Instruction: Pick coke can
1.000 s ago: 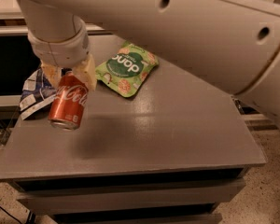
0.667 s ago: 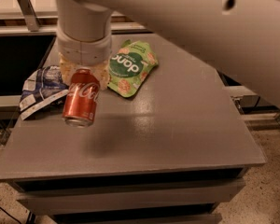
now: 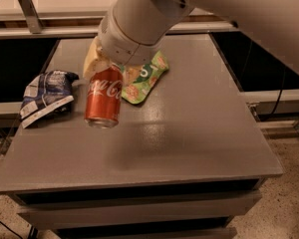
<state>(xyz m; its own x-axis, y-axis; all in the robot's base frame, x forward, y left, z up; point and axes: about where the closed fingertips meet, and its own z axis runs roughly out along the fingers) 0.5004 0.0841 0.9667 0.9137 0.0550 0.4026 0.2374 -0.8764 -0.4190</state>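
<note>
The gripper (image 3: 108, 69) is clamped on the upper end of the coke can (image 3: 103, 99). The can hangs upright above the tabletop (image 3: 189, 128), likely to clear the chip bag (image 3: 46, 94) at its 9 o'clock and the green snack bag (image 3: 145, 79) at 2 o'clock.

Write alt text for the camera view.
The gripper holds the coke can, slightly tilted, above the grey table. A blue-and-white chip bag lies at picture left; a green snack bag lies behind the can.
</note>
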